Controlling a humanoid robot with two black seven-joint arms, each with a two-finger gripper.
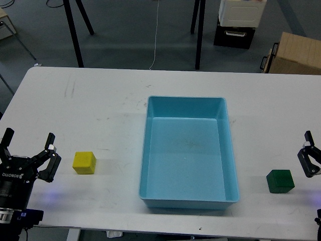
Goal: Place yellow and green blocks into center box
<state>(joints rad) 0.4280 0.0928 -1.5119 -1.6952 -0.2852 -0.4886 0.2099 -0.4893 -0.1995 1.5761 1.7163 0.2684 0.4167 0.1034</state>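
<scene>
A bright yellow block (pixel 84 162) lies on the white table, left of the light blue center box (pixel 145 150), which holds nothing. My left gripper (pixel 28 150) stands open at the table's left front, a short way left of the yellow block and not touching it. The dark green block (pixel 280 181) lies right of the box near the front edge. At the right edge of the view, my right gripper (pixel 307 149) is partly cut off. Its two fingers stand apart, open, just right of and above the green block.
The white table (pixel 100 100) stretches wide behind the box. Beyond its far edge stand black tripod legs (pixel 75 35), a black-and-white crate (pixel 235 25) and a brown wooden cabinet (pixel 296 55) on the floor.
</scene>
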